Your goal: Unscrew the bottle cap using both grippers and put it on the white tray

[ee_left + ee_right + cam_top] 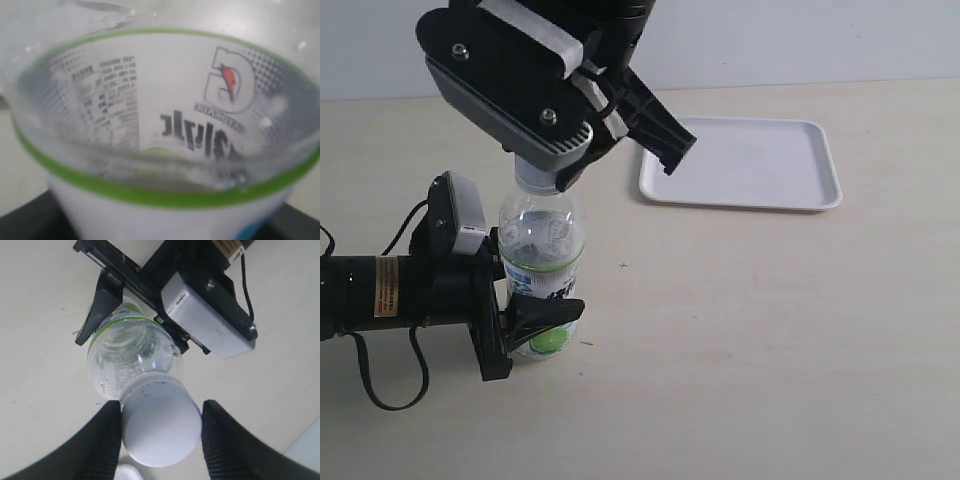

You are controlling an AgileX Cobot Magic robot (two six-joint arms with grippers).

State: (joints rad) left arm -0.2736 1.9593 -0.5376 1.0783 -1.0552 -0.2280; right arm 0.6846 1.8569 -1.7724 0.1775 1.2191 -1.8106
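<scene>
Two grips: anchor below, twist above
Left jaws: pinching bottle (542,240) low
Right jaws: pinching cap (157,425) sides

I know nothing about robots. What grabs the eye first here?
A clear bottle stands upright on the table, its lower body clamped by the left gripper. From above, the right gripper grips its white bottle cap. A white tray lies bare behind, to the right.
</scene>
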